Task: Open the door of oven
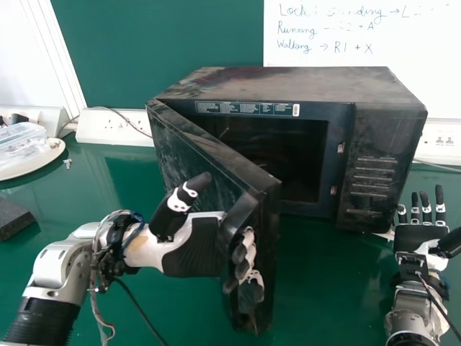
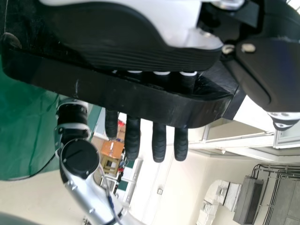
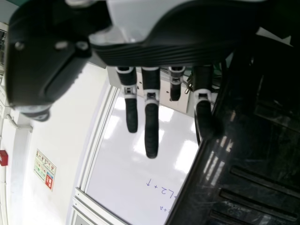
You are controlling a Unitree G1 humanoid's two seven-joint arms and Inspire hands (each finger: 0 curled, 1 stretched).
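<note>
Head view: oven (image 1: 288, 83) on the worktop (image 1: 328, 270), door (image 1: 180, 151) standing ajar, swung out towards the robot, dark cavity (image 1: 288, 155) exposed. Left robot hand (image 1: 191, 245) at the door's free edge, fingers hooked round it, thumb (image 1: 180, 202) raised off the door. Right robot hand (image 1: 421, 236) beside the oven's right side, open, gripping nothing. Off left: plate (image 1: 54, 156) with plastic container (image 1: 20, 135), plus dark block (image 1: 11, 218). Handwritten sheet (image 1: 360, 32) behind.

Left wrist view: adds the grip detail. Door edge runs across the fingers of the left robot hand (image 2: 136, 44), fingertips poking out past it, which the head angle gives less clearly. Silver-and-black arm (image 2: 82, 161) and brown box (image 2: 112, 149) beyond.

Right wrist view: right robot hand (image 3: 168, 51) with fingers extended, near the oven's slotted casing (image 3: 258, 187); contact there, can't tell. Picks up a red-and-green wall notice (image 3: 44, 169).
</note>
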